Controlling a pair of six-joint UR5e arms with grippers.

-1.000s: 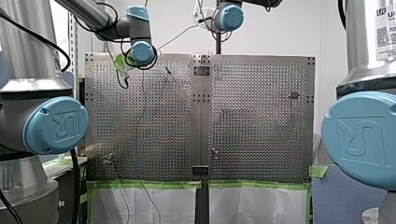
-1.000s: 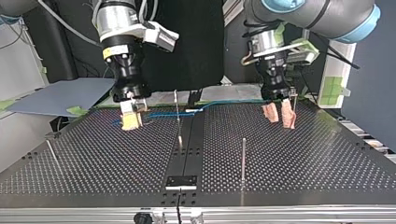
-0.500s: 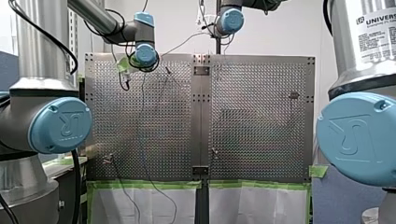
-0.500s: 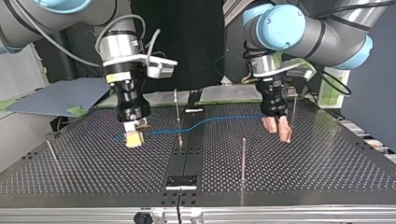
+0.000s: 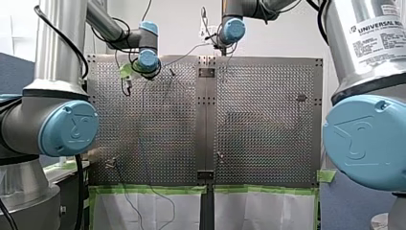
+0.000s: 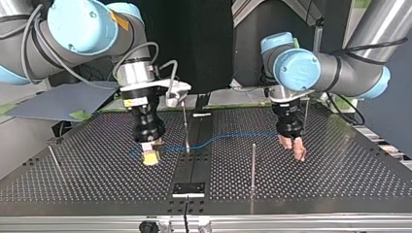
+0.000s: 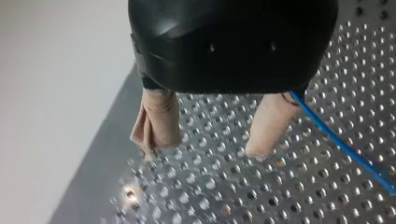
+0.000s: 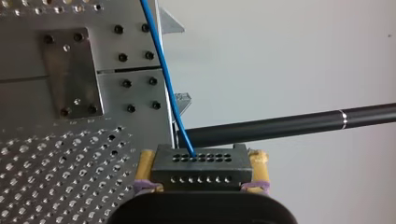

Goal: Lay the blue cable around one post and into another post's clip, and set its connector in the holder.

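One label [image 5: 378,40]: white, on my right arm [image 5: 341,57], reads "UNIVERSAL".
Table [image 6: 316,184]: dark perforated metal.
Post [image 6: 185,121]: thin rod, mid-table.
Cable [image 6: 233,136]: thin, blue, passing the post's foot.
Right gripper [image 8: 201,157]: yellow pads [image 8: 145,163] clamp the black, hole-dotted connector [image 8: 201,171], just beside the post.
Left gripper [image 7: 203,150]: beige pads [image 7: 156,121] wide apart; cable just beside one; well apart from the post.
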